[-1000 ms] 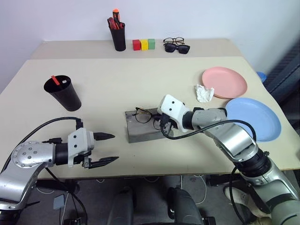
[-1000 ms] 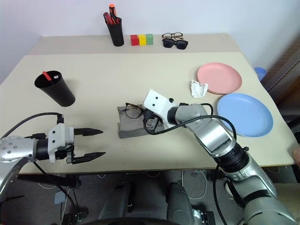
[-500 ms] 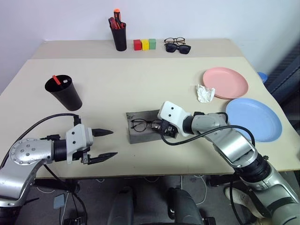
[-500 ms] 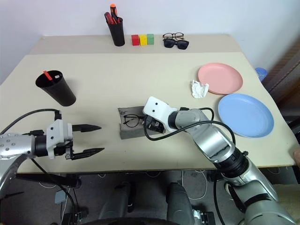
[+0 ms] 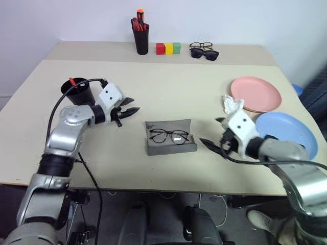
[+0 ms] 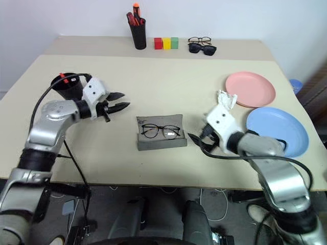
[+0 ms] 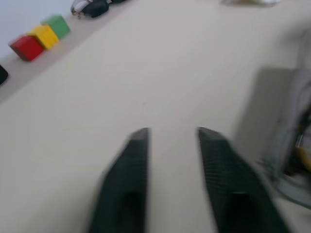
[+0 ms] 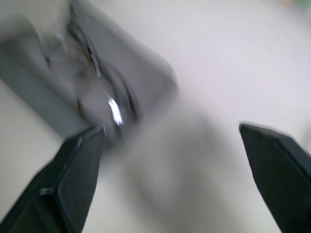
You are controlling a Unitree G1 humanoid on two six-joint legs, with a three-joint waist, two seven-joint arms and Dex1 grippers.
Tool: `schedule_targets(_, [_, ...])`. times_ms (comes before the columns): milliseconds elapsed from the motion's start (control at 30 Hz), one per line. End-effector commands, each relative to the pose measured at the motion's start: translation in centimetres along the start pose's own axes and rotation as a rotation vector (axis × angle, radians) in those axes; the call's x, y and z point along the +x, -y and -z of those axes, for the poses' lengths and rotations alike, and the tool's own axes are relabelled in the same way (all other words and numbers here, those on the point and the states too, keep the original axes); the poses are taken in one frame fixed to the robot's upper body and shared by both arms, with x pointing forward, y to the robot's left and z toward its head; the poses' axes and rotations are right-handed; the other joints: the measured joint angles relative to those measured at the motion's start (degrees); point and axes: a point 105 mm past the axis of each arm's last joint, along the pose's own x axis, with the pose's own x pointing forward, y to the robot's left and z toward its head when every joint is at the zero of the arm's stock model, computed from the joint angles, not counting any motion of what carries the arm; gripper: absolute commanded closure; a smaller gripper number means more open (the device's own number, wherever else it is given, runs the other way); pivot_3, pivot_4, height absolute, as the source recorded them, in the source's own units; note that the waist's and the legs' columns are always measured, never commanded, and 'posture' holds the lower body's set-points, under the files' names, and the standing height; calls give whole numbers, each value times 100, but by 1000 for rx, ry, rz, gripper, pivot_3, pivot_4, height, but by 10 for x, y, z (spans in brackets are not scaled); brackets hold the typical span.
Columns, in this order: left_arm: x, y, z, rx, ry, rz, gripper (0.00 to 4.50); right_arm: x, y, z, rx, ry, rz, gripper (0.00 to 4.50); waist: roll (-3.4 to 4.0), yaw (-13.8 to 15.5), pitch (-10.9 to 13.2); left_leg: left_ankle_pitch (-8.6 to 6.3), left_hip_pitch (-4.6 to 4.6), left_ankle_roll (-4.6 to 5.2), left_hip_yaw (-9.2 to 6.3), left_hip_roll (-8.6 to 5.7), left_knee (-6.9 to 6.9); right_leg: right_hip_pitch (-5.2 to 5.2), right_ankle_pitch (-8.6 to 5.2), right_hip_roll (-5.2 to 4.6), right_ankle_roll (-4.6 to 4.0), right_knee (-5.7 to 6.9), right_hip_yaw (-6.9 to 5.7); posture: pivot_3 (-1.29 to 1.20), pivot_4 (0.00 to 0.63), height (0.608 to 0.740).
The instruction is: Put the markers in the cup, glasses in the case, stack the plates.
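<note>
Glasses point(image 5: 169, 136) lie in the open grey case point(image 5: 170, 146) at the middle of the surface point(image 5: 168, 87); lid not yet closed, so this step is judged nearly complete. Cup point(image 5: 79, 92), left of the case, holds a red-tipped marker; the second marker cannot be made out. Pink plate point(image 5: 256, 93) and blue plate point(image 5: 284, 131), right of the case, lie side by side, unstacked. Left gripper point(image 5: 128, 109), between cup and case, has fingers slightly apart, empty. Right gripper point(image 5: 215, 137), just right of the case, stands wide apart, empty. Right wrist view shows the case end close; head views show the plates.
</note>
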Motion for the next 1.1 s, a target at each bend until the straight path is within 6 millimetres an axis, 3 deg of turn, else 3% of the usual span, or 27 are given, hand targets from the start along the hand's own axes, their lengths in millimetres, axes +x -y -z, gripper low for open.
schedule_targets(33, [29, -9, -4, 80, -46, 6, 4459, -32, 0, 4, -29, 68, 22, 0, -4, -2, 2, 0, 1, 0, 0, 0, 2, 1, 0, 0, 1, 1, 0, 0, 150, 740])
schedule_targets(200, [55, 1, -5, 111, -67, 127, 4459, -52, -13, 19, 20, 109, -18, 0, -13, -124, 6, 0, 6, 0, 4, 3, 4, 0, -17, 0, 13, 2, 1, 0, 150, 740])
schedule_targets(300, [62, 22, -7, 95, -61, 296, 4459, -57, -17, 17, 16, 135, -12, 0, -14, -175, 7, 0, 8, 0, 4, 5, 3, 0, -17, 0, 9, 3, 1, 0, 150, 740])
schedule_targets(400, [55, 44, -7, 50, -73, 522, 4459, -59, -21, 12, 22, 160, 4, 0, -14, -165, 7, -1, 7, 0, 4, 6, 3, 0, -17, 0, 6, 2, 1, 0, 150, 740])
schedule_targets(667, [22, 74, -15, 64, -46, 847, 4459, -58, -22, 15, 63, 174, 42, 0, -13, -163, 7, -1, 4, 0, 3, 7, 6, 0, -3, -2, -19, 2, 2, 0, 150, 740])
schedule_targets(867, [13, 110, -10, 125, -82, 931, 4459, -53, -13, 25, 100, 159, 69, 0, -12, -150, 6, 0, 5, 0, 2, 8, 11, 2, -3, -2, -20, 4, 6, 0, 150, 740])
schedule_targets(967, [10, 129, 1, 150, -116, 951, 4459, -47, 4, 41, 145, 113, 155, 0, -7, -155, -2, -1, 8, 0, 2, 7, 13, 10, -4, -2, -20, 2, 7, 0, 150, 740])
schedule_targets(1033, [13, 127, -2, 157, -99, 905, 4459, -45, 17, 50, 163, 82, 217, 0, -3, -150, -5, -1, 12, 0, 2, 7, 14, 14, -4, -2, -20, 2, 8, 0, 150, 740])
schedule_targets(1100, [17, 117, -18, 149, -28, 828, 4459, -43, 30, 59, 186, 54, 272, 0, 1, -146, -7, -1, 12, 0, 1, 7, 18, 15, -4, -1, -20, 3, 8, 0, 150, 740])
